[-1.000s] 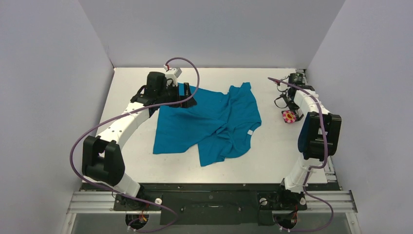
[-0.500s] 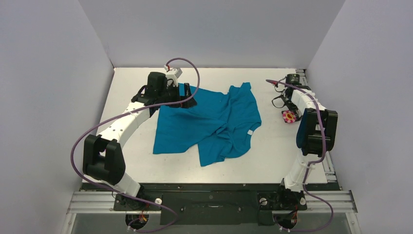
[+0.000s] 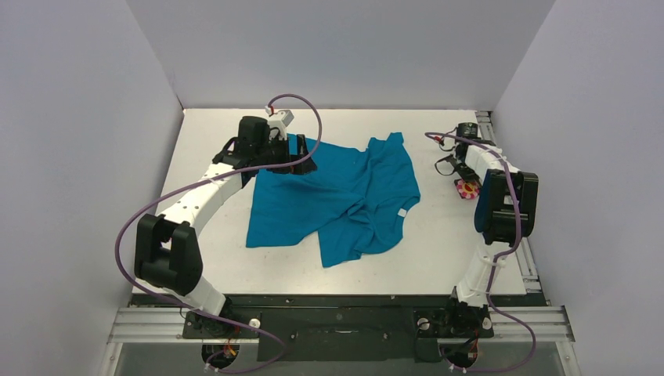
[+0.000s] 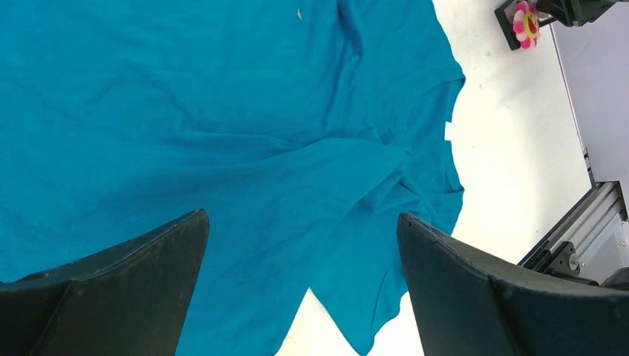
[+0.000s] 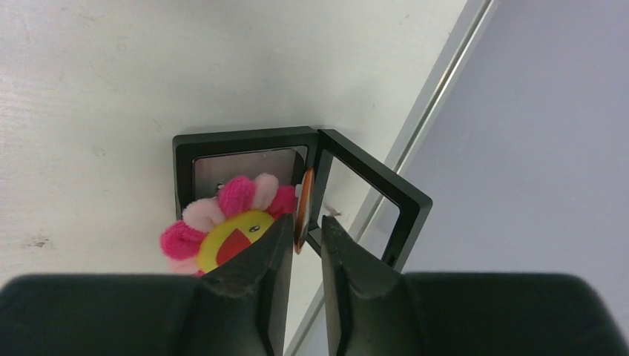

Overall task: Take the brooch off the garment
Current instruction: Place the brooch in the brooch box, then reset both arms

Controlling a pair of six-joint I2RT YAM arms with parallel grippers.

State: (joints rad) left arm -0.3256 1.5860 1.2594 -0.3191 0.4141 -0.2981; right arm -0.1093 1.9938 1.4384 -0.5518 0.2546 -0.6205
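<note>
The garment (image 3: 344,196), a teal T-shirt, lies spread and rumpled in the middle of the table. It fills the left wrist view (image 4: 222,111). My left gripper (image 3: 301,160) hovers over its far left part, open wide and empty (image 4: 303,215). The brooch (image 3: 467,188), pink petals round a yellow centre, lies off the garment at the far right, on a small open black case (image 5: 245,141). My right gripper (image 5: 305,222) sits right at the brooch (image 5: 222,230), jaws a narrow gap apart. A thin orange disc (image 5: 300,215) stands edge-on between the tips, touching only the left finger.
The case's hinged lid (image 5: 386,200) stands open towards a metal rail (image 3: 526,266) and the grey right wall (image 5: 534,111). Grey walls close in the table on three sides. The brooch and case also show far off in the left wrist view (image 4: 526,22).
My right gripper's jaws have parted slightly from shut. The right gripper has come down a little. The left arm has not moved.
</note>
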